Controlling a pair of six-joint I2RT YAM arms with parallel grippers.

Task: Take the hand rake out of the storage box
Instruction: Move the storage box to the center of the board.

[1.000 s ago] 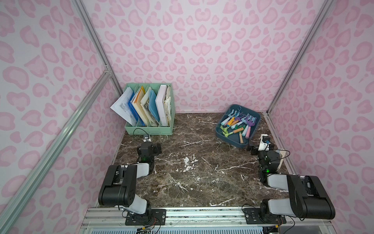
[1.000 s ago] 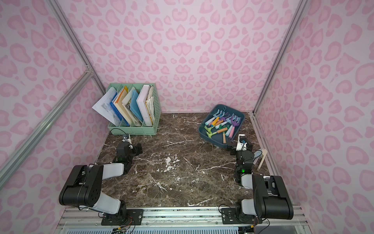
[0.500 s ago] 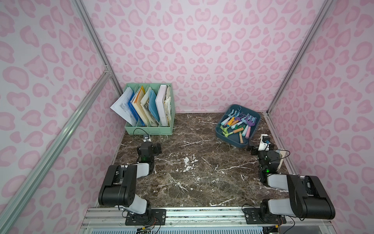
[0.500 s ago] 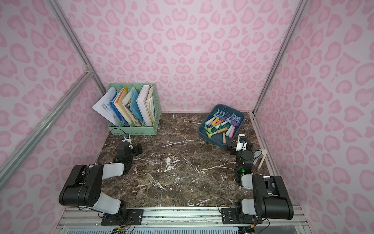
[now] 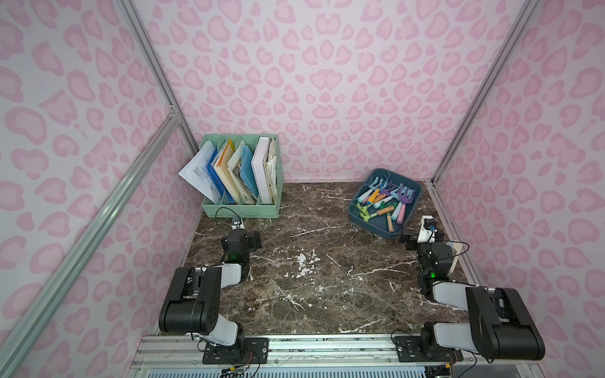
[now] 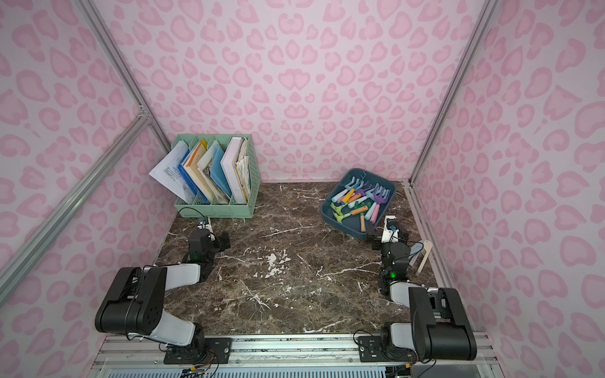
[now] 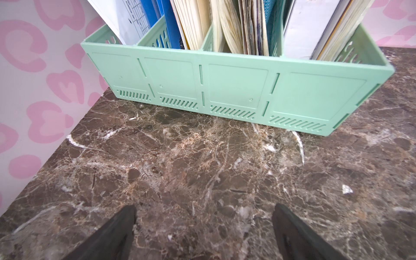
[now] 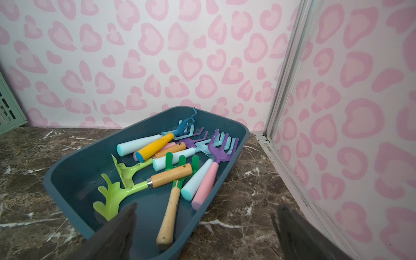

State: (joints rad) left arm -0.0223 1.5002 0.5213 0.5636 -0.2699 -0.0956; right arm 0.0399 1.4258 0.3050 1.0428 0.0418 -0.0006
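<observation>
The storage box (image 5: pixel 376 228) (image 6: pixel 344 225) (image 8: pixel 74 177) is a shallow dark teal tray at the back right of the marble table, and it sits at an angle. Several hand rakes lie piled in it. Among them are a lime-green rake with a wooden handle (image 8: pixel 171 177), a dark green rake with a long wooden handle (image 8: pixel 168 216) and a purple rake with a pink handle (image 8: pixel 221 149). My right gripper (image 8: pixel 207 207) (image 5: pixel 422 237) is open and empty, low at the box's near corner. My left gripper (image 7: pixel 204 206) (image 5: pixel 241 237) is open over bare marble, far from the box.
A mint-green file rack (image 5: pixel 242 209) (image 7: pixel 225 90) of papers and folders stands at the back left, just ahead of the left gripper. A pale flat object (image 6: pixel 424 258) leans at the right wall beside the right wrist. Pink patterned walls close in three sides.
</observation>
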